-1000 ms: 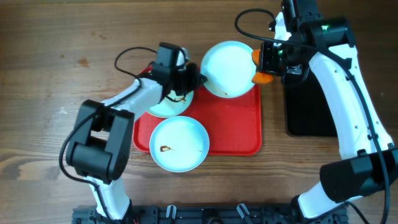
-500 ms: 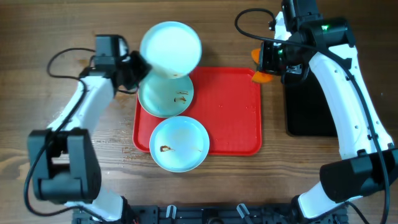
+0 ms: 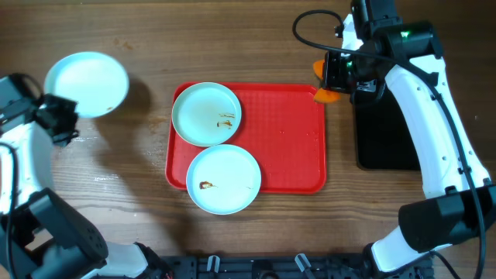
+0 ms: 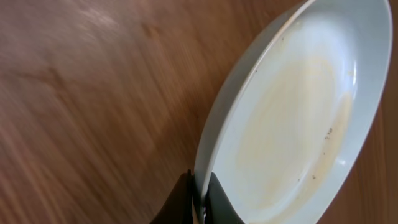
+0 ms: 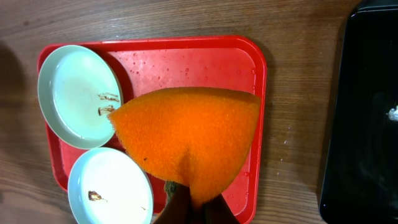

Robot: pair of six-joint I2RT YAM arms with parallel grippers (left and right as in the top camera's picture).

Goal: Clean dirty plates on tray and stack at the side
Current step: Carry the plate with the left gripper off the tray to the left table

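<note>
My left gripper [image 3: 68,118] is shut on the rim of a pale plate [image 3: 86,84] and holds it above the wood, far left of the red tray [image 3: 287,147]. In the left wrist view my left gripper [image 4: 200,205] pinches that plate [image 4: 298,112] by its edge. Two more plates lie on the tray's left half: a far one [image 3: 206,114] and a near one [image 3: 224,179], each with brown smears. My right gripper [image 5: 191,208] is shut on an orange sponge [image 5: 186,137] above the tray's far right corner [image 3: 325,89].
A black tray [image 3: 385,124] lies on the table right of the red tray, under my right arm. The table is brown wood. A black rail runs along the front edge [image 3: 248,267].
My left arm has swung left, carrying the plate from above the tray out over the far left of the table. The right arm and sponge have not moved.
</note>
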